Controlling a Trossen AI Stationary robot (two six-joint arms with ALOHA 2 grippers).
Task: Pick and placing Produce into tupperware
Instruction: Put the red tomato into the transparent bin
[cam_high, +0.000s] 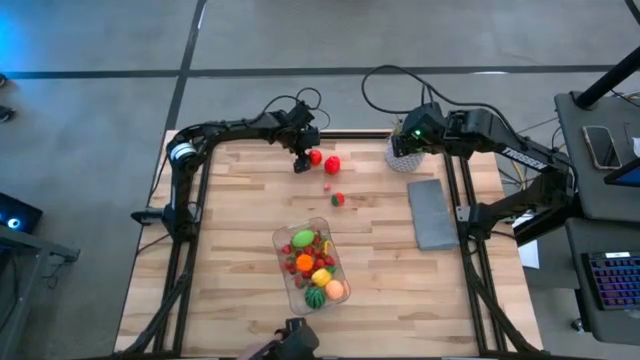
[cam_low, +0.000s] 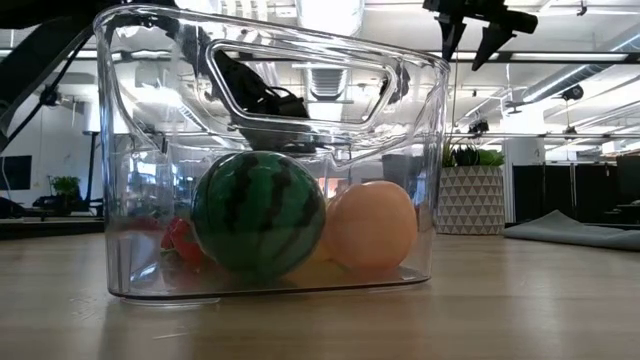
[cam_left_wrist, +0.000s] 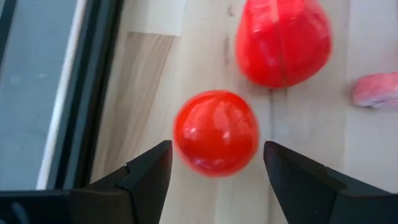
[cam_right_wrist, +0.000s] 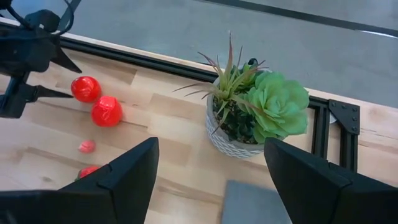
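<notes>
Gleaming round red Produce (cam_left_wrist: 216, 132), between left gripper (cam_left_wrist: 216, 171) fingers

Even, bright light over the counter (cam_high: 240, 200) from above, shadows under the arms soft and short. A blue glow spills in at the far left, well away from the counter. At counter height, ceiling strips glare behind the clear container (cam_low: 270, 160), whose walls throw white streaks and bend the room behind; the watermelon ball (cam_low: 258, 212) inside looks sharp. Up close on the left wrist, the red ball (cam_left_wrist: 216, 132) is smeared and soft-edged, with pale highlights. The potted plant (cam_right_wrist: 249, 112) sits crisp, casting a faint shadow on the counter.
</notes>
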